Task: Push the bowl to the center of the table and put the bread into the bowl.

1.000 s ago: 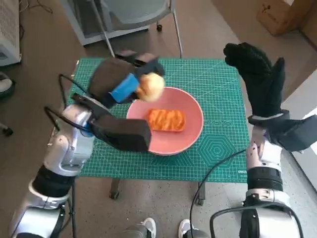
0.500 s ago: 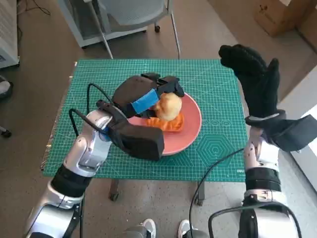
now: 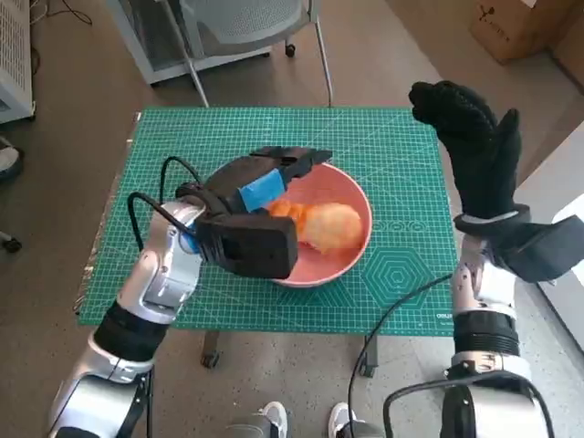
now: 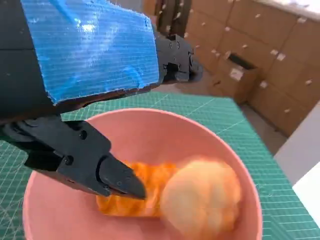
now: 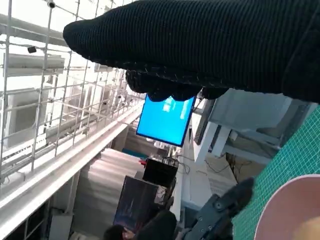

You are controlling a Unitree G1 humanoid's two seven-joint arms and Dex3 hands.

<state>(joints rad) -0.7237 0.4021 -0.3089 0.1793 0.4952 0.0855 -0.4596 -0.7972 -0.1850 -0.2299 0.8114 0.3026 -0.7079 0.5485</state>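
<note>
1. Pink bowl (image 3: 315, 265) sits on the green cutting mat (image 3: 182, 146) covering the bench, roughly mid-mat, a bit toward the robot's edge.
2. Two bread pieces inside the bowl: a pale round bun (image 3: 333, 226) and a flat orange-glazed piece (image 3: 286, 209). In the left wrist view the bun (image 4: 200, 197) rests against, and partly over, the glazed piece (image 4: 150, 180).
3. Left hand (image 3: 260, 182) hovers over the bowl's left side, blue-taped back facing up. Fingers spread apart with nothing between them; the bun lies free in the bowl.
4. Left wrist view: one black fingertip (image 4: 120, 181) is low, just over the glazed piece; can't tell whether it touches. Another finger (image 4: 175, 57) reaches out past the far rim of the bowl (image 4: 240, 160).
5. Right hand (image 3: 470, 151) is raised above the right edge of the mat, well apart from the bowl. Gloved, fingers extended and loosely apart, holding nothing.
6. Right wrist view: glove (image 5: 200, 45) fills the top, with a sliver of bowl rim (image 5: 280, 205) and green mat (image 5: 295, 150) in the corner.
7. A grey chair (image 3: 251, 27) stands on the floor beyond the far edge of the bench; a cardboard box (image 3: 520, 27) sits at the far right.
</note>
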